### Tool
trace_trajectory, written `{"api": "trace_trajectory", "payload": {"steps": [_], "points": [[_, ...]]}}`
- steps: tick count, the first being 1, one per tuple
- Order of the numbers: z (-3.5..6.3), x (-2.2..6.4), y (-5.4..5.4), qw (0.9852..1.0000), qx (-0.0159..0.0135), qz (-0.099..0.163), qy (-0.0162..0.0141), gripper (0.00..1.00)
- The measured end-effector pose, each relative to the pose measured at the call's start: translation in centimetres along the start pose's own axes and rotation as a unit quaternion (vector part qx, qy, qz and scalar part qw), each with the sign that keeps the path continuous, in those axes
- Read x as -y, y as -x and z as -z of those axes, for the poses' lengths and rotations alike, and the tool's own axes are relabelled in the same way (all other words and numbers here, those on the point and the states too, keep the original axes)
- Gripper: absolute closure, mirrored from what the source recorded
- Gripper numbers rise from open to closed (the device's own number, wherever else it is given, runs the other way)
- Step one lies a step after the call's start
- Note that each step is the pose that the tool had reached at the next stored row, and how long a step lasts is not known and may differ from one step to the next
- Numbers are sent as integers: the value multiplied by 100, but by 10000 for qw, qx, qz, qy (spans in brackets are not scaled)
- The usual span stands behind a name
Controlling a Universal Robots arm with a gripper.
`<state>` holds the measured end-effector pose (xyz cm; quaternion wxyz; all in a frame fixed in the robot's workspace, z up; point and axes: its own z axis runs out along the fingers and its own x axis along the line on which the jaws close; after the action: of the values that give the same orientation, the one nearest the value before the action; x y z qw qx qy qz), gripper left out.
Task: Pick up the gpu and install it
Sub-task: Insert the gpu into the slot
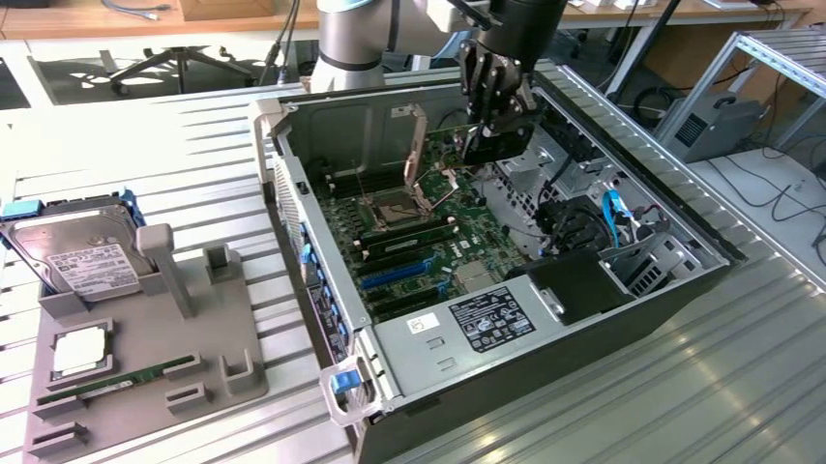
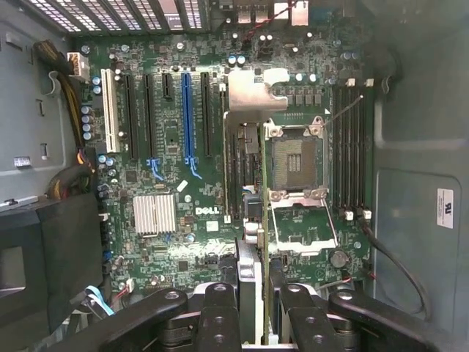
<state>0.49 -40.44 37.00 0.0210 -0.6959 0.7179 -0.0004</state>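
The gripper [image 1: 501, 118] was closed on the graphics card [image 1: 497, 147], and the wrist view showed the graphics card [image 2: 253, 220] edge-on, clamped between the two fingers [image 2: 220, 315] with its silver bracket at the far end. We judged the picking up done: the card was off the grey holder [image 1: 142, 367] and hung inside the open computer case [image 1: 278, 164], over the motherboard [image 1: 413, 232].

The installing, as we read it, was not done. The card sat above the board beside the processor socket [image 2: 293, 165], apart from the long slots, and the blue slot [image 2: 187, 110] had nothing in it. How high the card hung over the board we could not tell with any certainty, since the wrist view looked straight down its edge.

On the holder, on the exterior view's left, we saw the hard drive [image 1: 77, 256] standing at the back, a processor chip [image 1: 80, 353] lying flat, and a slim green memory stick [image 1: 116, 379] near the front. Its upright posts had nothing between them.

Case and holder both rested on a table [image 1: 645, 387] of ribbed metal slats, the case lying on its side with the panel off. Behind it we saw an office chair [image 1: 168, 63] under a wooden desk [image 1: 77, 19], and loose cables on the floor at the exterior view's right.
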Motion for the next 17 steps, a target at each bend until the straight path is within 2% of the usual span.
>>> {"api": "trace_trajectory", "payload": {"steps": [17], "points": [[-3, 0, 0, 9996, 9, 283, 8, 73]]}}
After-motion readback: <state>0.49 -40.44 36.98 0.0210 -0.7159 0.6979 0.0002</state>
